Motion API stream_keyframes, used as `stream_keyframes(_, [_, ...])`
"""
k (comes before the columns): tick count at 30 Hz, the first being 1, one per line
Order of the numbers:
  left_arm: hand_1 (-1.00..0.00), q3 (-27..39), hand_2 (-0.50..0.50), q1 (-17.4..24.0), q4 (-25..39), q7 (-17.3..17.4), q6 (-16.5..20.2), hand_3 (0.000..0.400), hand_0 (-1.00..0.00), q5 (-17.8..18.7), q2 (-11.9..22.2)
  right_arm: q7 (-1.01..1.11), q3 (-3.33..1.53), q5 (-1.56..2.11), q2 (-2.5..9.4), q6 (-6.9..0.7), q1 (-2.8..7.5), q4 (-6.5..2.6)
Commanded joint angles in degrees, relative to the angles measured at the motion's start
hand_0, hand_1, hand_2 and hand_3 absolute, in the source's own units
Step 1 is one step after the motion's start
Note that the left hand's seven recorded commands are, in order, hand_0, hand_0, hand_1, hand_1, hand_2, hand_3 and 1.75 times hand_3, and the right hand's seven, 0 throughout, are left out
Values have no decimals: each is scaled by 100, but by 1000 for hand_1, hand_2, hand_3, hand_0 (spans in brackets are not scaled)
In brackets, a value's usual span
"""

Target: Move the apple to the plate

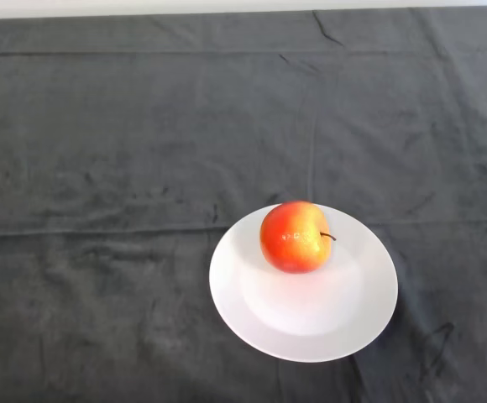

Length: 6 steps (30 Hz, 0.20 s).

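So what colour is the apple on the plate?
Red-orange with a yellow patch, seen in the head view: the apple.

No readable text, label or sign anywhere.

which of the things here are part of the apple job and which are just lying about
Part of the job:
- apple, already lying on the plate
- white plate

Just there:
- dark cloth covering the table; nothing else lies on it
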<state>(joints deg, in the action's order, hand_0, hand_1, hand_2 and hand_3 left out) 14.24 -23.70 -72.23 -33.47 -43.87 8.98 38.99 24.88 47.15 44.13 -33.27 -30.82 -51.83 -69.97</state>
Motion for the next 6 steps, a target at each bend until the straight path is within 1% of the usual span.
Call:
stream_keyframes(1, [0, 82, 0, -107, 280, 37, 48, 0, 0, -143, -15, 14, 35, 41, -112, 39, 183, -64])
stream_keyframes(6, [0, 105, 0, -111, 283, 63, 49, 0, 0, -183, -24, 13, 35, 41, -111, 39, 183, -63])
